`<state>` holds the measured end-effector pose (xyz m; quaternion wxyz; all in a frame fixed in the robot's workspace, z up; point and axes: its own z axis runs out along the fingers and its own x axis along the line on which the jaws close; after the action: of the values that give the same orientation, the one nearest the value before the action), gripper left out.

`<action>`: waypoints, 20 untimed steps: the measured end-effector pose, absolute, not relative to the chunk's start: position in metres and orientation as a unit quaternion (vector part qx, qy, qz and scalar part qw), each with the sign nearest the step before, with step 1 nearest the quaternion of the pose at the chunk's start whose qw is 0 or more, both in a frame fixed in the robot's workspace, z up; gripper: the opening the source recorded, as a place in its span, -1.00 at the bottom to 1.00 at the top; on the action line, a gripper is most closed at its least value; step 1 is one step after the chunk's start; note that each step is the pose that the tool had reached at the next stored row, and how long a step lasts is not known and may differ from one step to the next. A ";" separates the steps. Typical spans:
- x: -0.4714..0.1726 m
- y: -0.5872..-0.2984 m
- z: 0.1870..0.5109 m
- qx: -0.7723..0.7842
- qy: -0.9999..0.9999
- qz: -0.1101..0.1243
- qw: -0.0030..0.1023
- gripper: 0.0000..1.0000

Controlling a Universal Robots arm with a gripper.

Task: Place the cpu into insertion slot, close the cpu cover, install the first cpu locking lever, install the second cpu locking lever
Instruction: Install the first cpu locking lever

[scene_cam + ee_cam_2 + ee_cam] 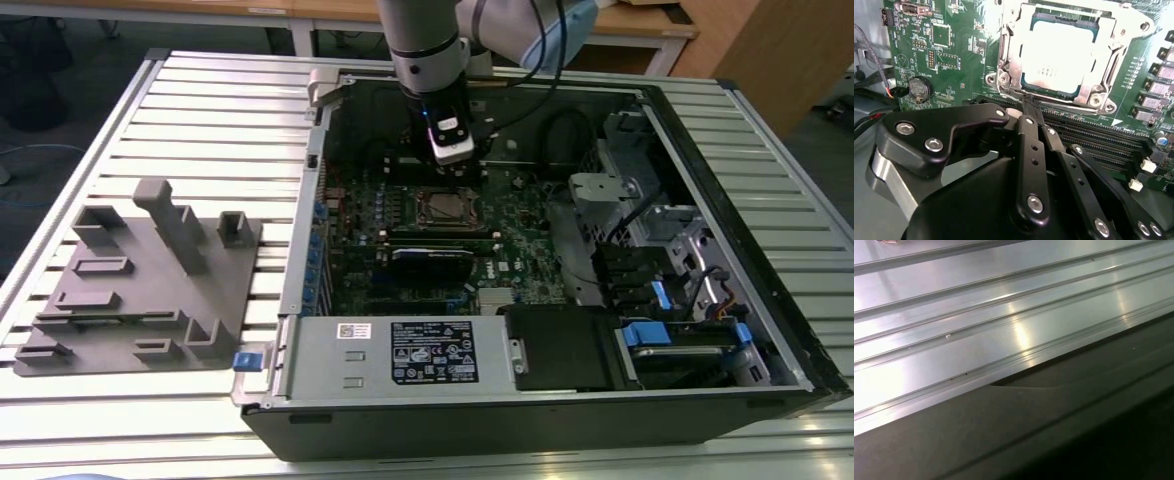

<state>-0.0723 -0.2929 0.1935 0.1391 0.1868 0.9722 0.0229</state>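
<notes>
1. The cpu (1056, 57) already lies seated in the insertion slot (442, 208), mid-motherboard inside the computer case (747, 290).
2. The cpu cover (1011, 55) frames it, apparently lowered flat so the chip stays put.
3. The gripper (1026, 102) is clenched to a narrow point at the socket's edge, holding nothing, likely suited to working a locking lever.

The cpu (1058, 57) has a dull, matt silver-grey metal top. The cpu cover (1009, 55) around it is bright, smooth, reflective metal. At 6 o'clock of the socket, the gripper (1026, 107) links are matt black with shiny steel screw heads. The table (979, 315) is ribbed, glossy aluminium. The fixture block (134, 290) looks like matt grey plastic.
</notes>
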 end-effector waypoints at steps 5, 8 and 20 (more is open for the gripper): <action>-0.072 -0.293 0.192 0.187 0.972 0.021 0.139 -0.79; -0.072 -0.292 0.192 0.187 0.972 0.021 0.139 -0.79; -0.068 -0.290 0.192 0.187 0.972 0.022 0.139 -0.79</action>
<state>-0.0679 -0.2897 0.1919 0.1394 0.1867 0.9722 0.0216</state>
